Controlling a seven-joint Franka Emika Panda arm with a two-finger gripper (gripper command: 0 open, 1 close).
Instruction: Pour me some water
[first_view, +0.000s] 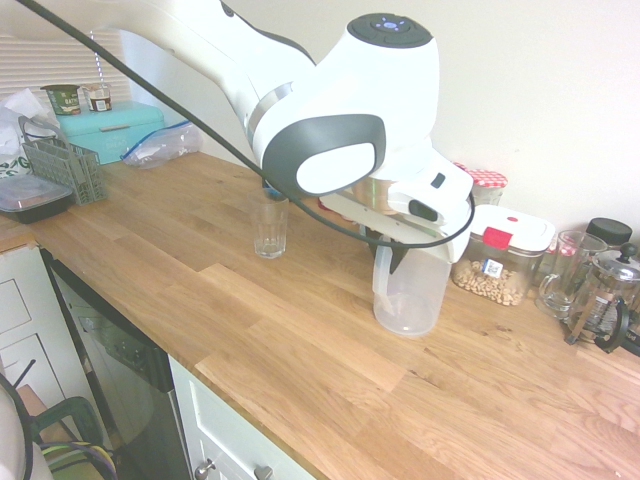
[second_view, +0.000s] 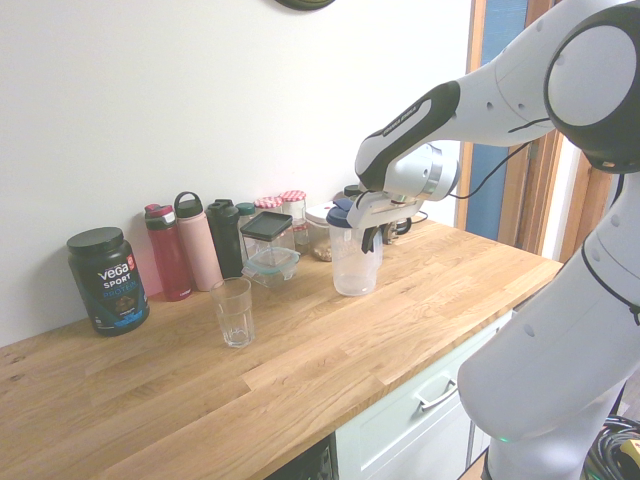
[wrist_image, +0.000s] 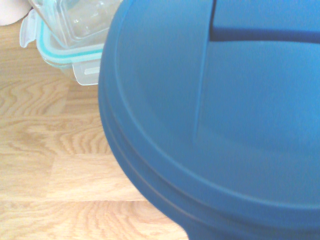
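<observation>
Your gripper (second_view: 371, 238) is clenched at the handle side of the jug (second_view: 356, 262), just under its blue lid (wrist_image: 220, 115). The fingers read as nearly closed, but your arm hides the handle in the first exterior view, so you cannot confirm the hold from it. The jug stands upright on the counter (second_view: 300, 370), and its base appears to rest on the wood.

The glass (second_view: 234, 312) stands empty, at about 8 o'clock from the jug in the second exterior view, well apart from it.

Watch these risks:

- If the grip is shallow, the jug may swing or slip when you lift it, since its weight hangs off to one side of the fingers.
- The lid looks closed, and the spout's direction is unclear. Tilt the wrong way and water runs over the counter or does not come out at all.
- The glass is narrow and light. Bring the jug in low and its rim may knock it over.
- The container (second_view: 269, 250) and bottles (second_view: 197, 252) stand at about 9 to 10 o'clock from the jug, so a wide swing could catch them.
</observation>
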